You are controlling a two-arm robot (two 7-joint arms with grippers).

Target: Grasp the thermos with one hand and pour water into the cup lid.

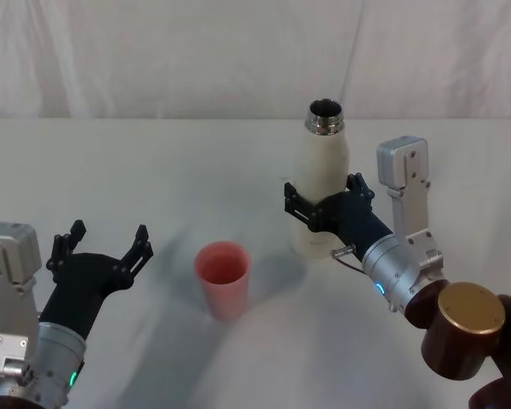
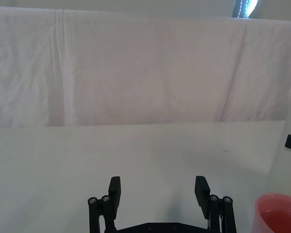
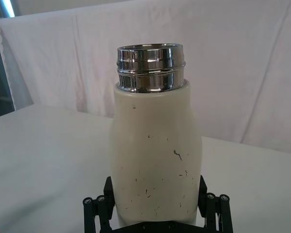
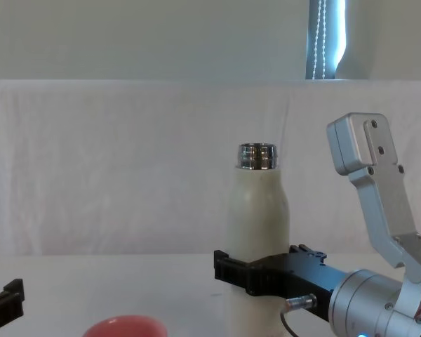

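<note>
Straddling the thermos (image 1: 324, 183) low on its stiff, smooth, probably heavy body, our right gripper (image 1: 324, 210) is open around it beside the cup lid (image 1: 223, 278), while our left gripper (image 1: 102, 249) waits spread.

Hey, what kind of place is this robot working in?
Probably a lab or test bench rather than a kitchen. A white cloth backdrop hangs behind a table that holds an open thermos and a pink cup lid. The right gripper brackets the thermos; the left gripper waits open.
</note>
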